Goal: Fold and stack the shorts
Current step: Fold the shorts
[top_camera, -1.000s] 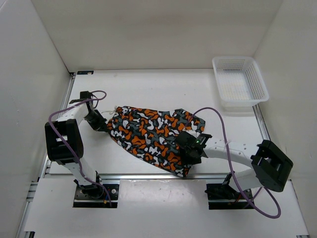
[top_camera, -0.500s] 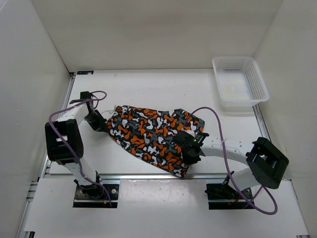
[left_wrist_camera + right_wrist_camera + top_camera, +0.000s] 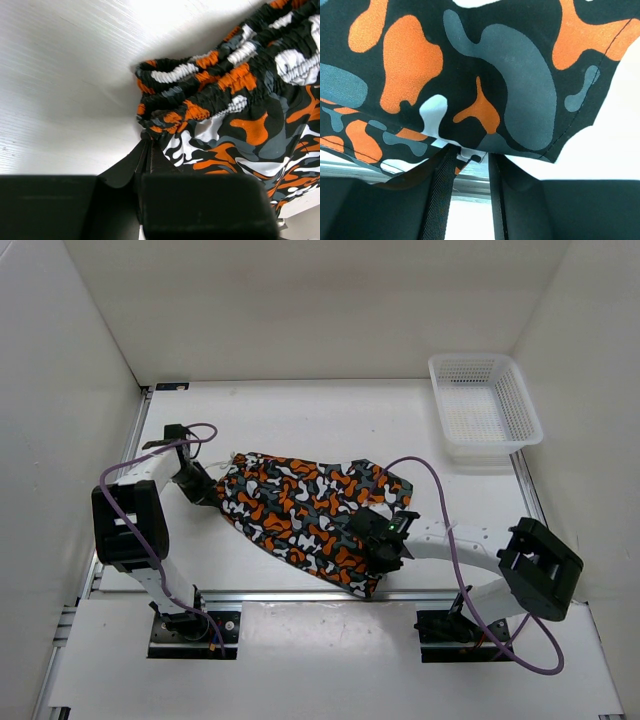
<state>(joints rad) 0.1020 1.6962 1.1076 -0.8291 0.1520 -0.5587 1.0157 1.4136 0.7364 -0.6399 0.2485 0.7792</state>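
Note:
The shorts point(image 3: 300, 505) are camouflage-patterned in orange, black, grey and white, and lie spread on the white table point(image 3: 330, 420) between the arms. My left gripper point(image 3: 205, 490) is shut on the left corner of the gathered waistband; in the left wrist view the fingertips point(image 3: 147, 137) pinch the elastic edge of the shorts point(image 3: 250, 100). My right gripper point(image 3: 380, 545) is at the near right hem. In the right wrist view the shorts point(image 3: 470, 60) hang lifted over the gripper point(image 3: 470, 150), with a fold caught between the narrow-set fingers.
A white mesh basket point(image 3: 483, 410) stands at the far right corner. An aluminium rail point(image 3: 300, 595) runs along the table's near edge, just below the hem. White walls close in the left, back and right sides.
The right gripper has closed further at the near edge, and the shorts' right side has barely moved. The left gripper has stayed put.

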